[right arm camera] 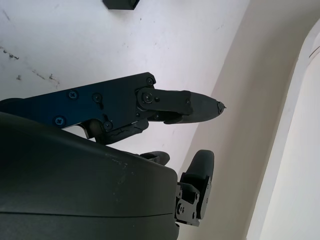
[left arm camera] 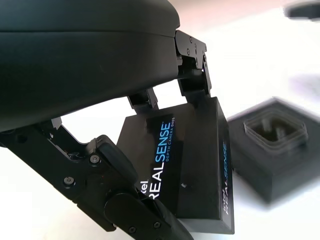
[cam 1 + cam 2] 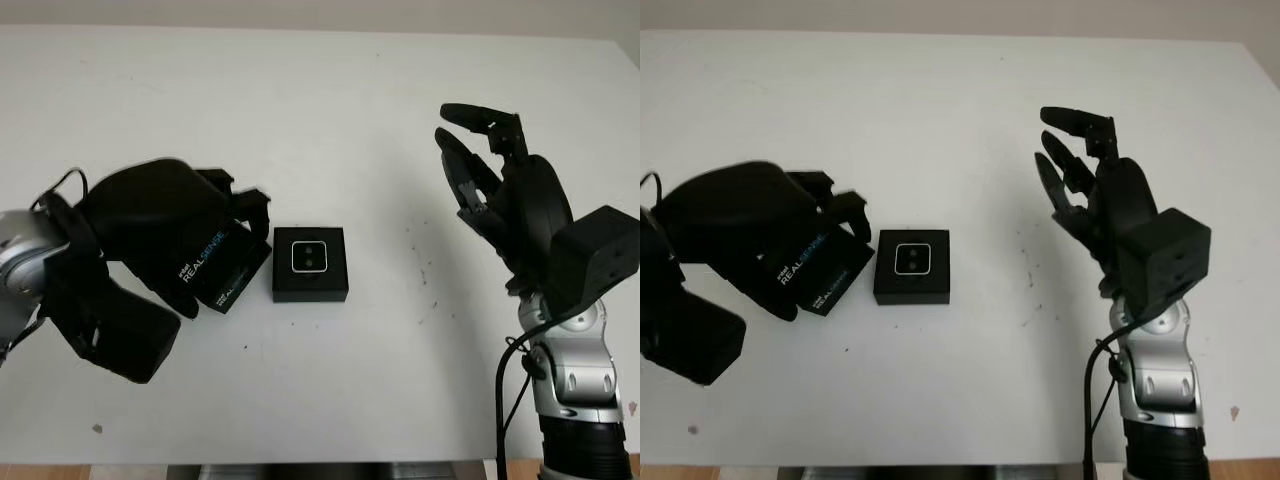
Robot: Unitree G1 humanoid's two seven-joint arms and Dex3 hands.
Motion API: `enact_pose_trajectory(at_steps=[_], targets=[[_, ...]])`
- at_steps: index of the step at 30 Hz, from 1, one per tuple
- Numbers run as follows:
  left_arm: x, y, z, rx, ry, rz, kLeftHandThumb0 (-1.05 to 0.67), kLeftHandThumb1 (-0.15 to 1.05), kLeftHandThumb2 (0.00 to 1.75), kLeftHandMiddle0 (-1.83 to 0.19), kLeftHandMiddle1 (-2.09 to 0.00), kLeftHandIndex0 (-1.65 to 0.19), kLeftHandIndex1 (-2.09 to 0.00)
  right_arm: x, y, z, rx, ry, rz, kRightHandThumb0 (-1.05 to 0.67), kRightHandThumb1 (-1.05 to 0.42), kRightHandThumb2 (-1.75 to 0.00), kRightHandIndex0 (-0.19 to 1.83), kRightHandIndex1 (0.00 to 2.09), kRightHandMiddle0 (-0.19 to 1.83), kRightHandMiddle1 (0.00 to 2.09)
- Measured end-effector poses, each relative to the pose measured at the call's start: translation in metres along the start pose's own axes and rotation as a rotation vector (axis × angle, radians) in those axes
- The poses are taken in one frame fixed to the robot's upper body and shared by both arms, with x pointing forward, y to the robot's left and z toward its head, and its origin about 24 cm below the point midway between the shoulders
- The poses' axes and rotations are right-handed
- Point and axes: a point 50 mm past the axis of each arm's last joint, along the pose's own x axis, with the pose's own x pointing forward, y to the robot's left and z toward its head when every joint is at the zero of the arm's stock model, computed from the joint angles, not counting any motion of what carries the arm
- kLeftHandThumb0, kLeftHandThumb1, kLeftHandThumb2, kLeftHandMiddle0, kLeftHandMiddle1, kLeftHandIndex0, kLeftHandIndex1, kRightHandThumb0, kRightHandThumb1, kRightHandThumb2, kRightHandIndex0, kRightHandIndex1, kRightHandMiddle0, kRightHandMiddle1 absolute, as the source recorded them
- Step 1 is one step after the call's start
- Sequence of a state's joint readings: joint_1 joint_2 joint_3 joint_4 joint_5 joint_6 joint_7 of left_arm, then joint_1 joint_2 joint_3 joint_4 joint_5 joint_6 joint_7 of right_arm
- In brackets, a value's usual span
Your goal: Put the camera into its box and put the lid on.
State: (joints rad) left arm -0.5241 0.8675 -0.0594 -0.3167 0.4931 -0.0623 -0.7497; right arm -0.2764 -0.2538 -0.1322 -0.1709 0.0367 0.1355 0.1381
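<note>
Left hand (image 3: 215,235) gripped the lid (image 2: 185,165) beside the camera-loaded box (image 3: 310,264); right hand (image 3: 490,190) open; lid needed centring over it.

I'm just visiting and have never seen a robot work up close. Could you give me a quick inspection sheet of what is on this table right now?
Surface: white table, with small dark specks right of the box.
Job's things: black box open at mid-table, camera already sitting inside; lid, printed REALSENSE, not yet on, tilted just left of the box.
Clutter: nothing seen.
Hands: left hand holds the lid beside the box; right hand open, raised above the table's right side, holding nothing.
Cables: black cable along the right forearm; another loops at the left wrist.
Surroundings: pale wall beyond the table's far edge.
</note>
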Motion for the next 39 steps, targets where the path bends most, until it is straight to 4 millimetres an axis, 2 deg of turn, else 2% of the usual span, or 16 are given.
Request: enact_pose_trajectory(at_steps=[3, 7, 11, 15, 17, 21, 25, 27, 28, 34, 38, 39], targets=[[0.007, 0.015, 0.014, -0.070, 0.018, 0.024, -0.33, 1.05, 0.25, -0.91, -2.09, -0.24, -2.09, 0.001, 0.003, -0.001, 0.011, -0.008, 0.004, -0.51, -1.05, -0.39, 0.32, 0.13, -0.19, 1.24], [0.011, 0.023, 0.023, -0.091, 0.037, 0.018, -0.33, 1.05, 0.25, -0.86, -2.09, -0.23, -2.09, 0.001, 0.006, -0.001, 0.021, -0.013, 0.005, -0.50, -1.05, -0.39, 0.31, 0.14, -0.19, 1.21], [0.013, 0.025, 0.023, -0.149, 0.078, -0.016, -0.31, 1.05, 0.26, -0.80, -2.09, -0.25, -2.09, 0.001, 0.006, -0.001, 0.013, -0.009, 0.000, -0.53, -1.05, -0.39, 0.32, 0.16, -0.19, 1.17], [0.017, 0.026, 0.026, -0.187, 0.084, -0.054, -0.31, 1.05, 0.26, -0.71, -2.09, -0.23, -1.95, 0.001, 0.007, -0.002, 0.013, 0.002, 0.003, -0.54, -1.05, -0.39, 0.32, 0.18, -0.19, 1.13], [0.019, 0.026, 0.028, -0.207, 0.084, -0.071, -0.31, 1.05, 0.25, -0.72, -2.09, -0.28, -2.00, 0.001, 0.007, -0.002, 0.014, 0.004, 0.004, -0.54, -1.05, -0.38, 0.32, 0.19, -0.19, 1.12], [0.026, 0.025, 0.033, -0.211, 0.085, -0.110, -0.33, 1.05, 0.27, -0.65, -2.09, -0.33, -1.95, 0.001, 0.009, -0.003, 0.010, 0.015, 0.011, -0.54, -1.05, -0.37, 0.31, 0.22, -0.19, 1.12], [0.038, 0.018, 0.037, -0.205, 0.123, -0.168, -0.35, 1.05, 0.29, -0.80, -2.09, -0.38, -1.77, 0.001, 0.012, -0.003, 0.021, 0.010, 0.015, -0.52, -1.05, -0.36, 0.28, 0.22, -0.19, 1.13], [0.042, 0.014, 0.037, -0.221, 0.131, -0.186, -0.34, 1.05, 0.29, -0.74, -2.09, -0.37, -1.75, 0.002, 0.014, -0.003, 0.026, 0.003, 0.016, -0.52, -1.05, -0.36, 0.28, 0.24, -0.19, 1.14], [0.043, 0.013, 0.036, -0.236, 0.131, -0.190, -0.32, 1.05, 0.30, -0.66, -2.09, -0.35, -1.76, 0.002, 0.015, -0.003, 0.024, 0.000, 0.014, -0.52, -1.05, -0.36, 0.28, 0.25, -0.19, 1.15], [0.050, 0.005, 0.033, -0.354, 0.146, -0.219, -0.30, 1.05, 0.32, -0.62, -2.09, -0.22, -1.98, 0.002, 0.017, -0.003, 0.020, 0.002, 0.001, -0.53, -1.05, -0.34, 0.26, 0.30, -0.18, 1.12], [0.052, 0.004, 0.032, -0.373, 0.158, -0.206, -0.29, 1.05, 0.34, -0.73, -2.09, -0.19, -2.08, 0.002, 0.018, -0.003, 0.032, 0.001, -0.002, -0.54, -1.05, -0.33, 0.24, 0.34, -0.19, 1.16], [0.052, 0.004, 0.032, -0.374, 0.160, -0.199, -0.29, 1.05, 0.34, -0.55, -2.09, -0.17, -1.98, 0.002, 0.018, -0.003, 0.034, 0.001, -0.003, -0.55, -1.05, -0.33, 0.21, 0.41, -0.19, 1.17]])
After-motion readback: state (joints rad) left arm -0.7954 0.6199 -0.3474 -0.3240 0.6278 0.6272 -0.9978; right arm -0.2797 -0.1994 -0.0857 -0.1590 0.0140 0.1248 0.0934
